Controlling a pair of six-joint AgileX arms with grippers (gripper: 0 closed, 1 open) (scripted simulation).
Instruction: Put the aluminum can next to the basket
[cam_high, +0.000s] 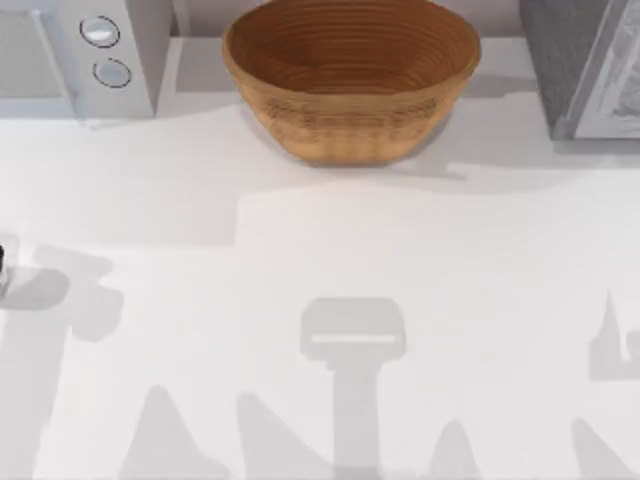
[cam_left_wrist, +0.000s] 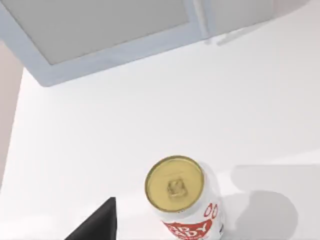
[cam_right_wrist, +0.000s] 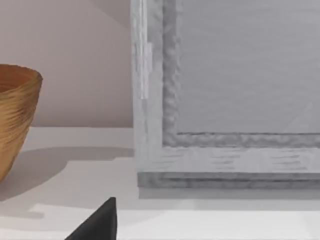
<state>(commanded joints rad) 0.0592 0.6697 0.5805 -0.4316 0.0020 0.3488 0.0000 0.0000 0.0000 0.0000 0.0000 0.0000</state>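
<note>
Aluminum can (cam_left_wrist: 182, 197) upright on the white table (cam_high: 400, 260), below my left gripper (cam_left_wrist: 95, 222); finger spread: cannot tell. Basket (cam_high: 350, 85) at far centre edge, between a microwave (cam_high: 75, 55) and a grey box (cam_high: 585, 65). Broad bare tabletop nearer.

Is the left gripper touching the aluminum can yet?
Apart. The left wrist view shows bare white table between the dark finger tip and the upright aluminum can.
</note>
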